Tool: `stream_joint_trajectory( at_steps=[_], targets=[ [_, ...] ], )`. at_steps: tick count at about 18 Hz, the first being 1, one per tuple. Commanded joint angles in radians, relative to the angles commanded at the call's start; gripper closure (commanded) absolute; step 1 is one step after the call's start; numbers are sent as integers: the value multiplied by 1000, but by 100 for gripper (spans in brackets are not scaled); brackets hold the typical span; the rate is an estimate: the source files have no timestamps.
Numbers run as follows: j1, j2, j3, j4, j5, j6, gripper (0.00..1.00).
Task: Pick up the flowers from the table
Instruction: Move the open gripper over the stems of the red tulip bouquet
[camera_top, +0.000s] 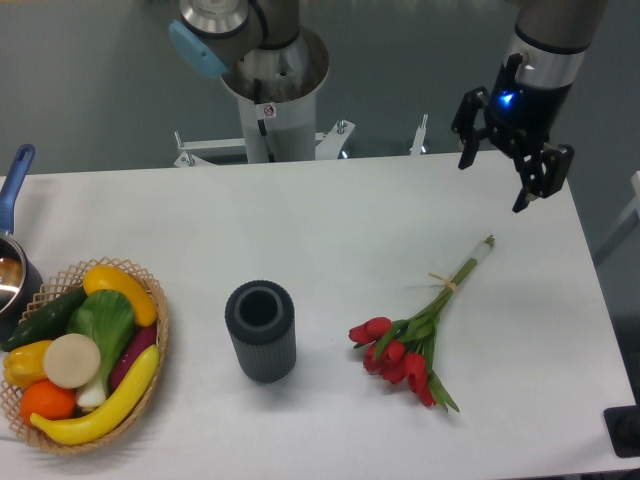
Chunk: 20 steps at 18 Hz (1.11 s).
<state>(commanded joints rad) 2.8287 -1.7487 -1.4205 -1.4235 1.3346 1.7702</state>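
A small bunch of red tulips with long green stems and leaves, tied with pale string, is lying flat on the large white rectangular counter in the lower right of the frame. Its red heads are pointing toward the lower left and its cut stem ends are reaching up toward the right.

The black two-finger hand is hanging in the upper right of the frame, over the counter's far right edge, with a blue light glowing on its wrist. Its fingers are spread wide apart and are gripping nothing. The hand is sitting well apart from the tulips, up and to the right of the stem ends.

A dark grey ribbed cylindrical cup is standing upright at the lower centre of the frame, to the left of the tulips and not touching them. A round woven wicker basket is resting at the lower left, holding a yellow banana, an orange, a green leafy vegetable, a white onion and other produce. A metal pot with a blue handle is showing partly at the left edge, just beside the basket. The arm's grey cylindrical base is standing behind the counter at the upper centre.
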Motion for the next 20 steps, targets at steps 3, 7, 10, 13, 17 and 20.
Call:
stream_joint_trajectory(
  at_steps=[3, 7, 10, 13, 17, 20],
  targets=[
    [-3, -2, -2, 0, 0, 0, 0],
    [-3, 2, -32, 0, 0, -8, 0],
    [-5, 6, -63, 6, -26, -58, 0],
    [-15, 3, -86, 63, -34, -138, 0],
    [-54, -3, -129, 109, -35, -208, 0],
    [-89, -23, -146, 126, -34, -293, 0]
  ],
)
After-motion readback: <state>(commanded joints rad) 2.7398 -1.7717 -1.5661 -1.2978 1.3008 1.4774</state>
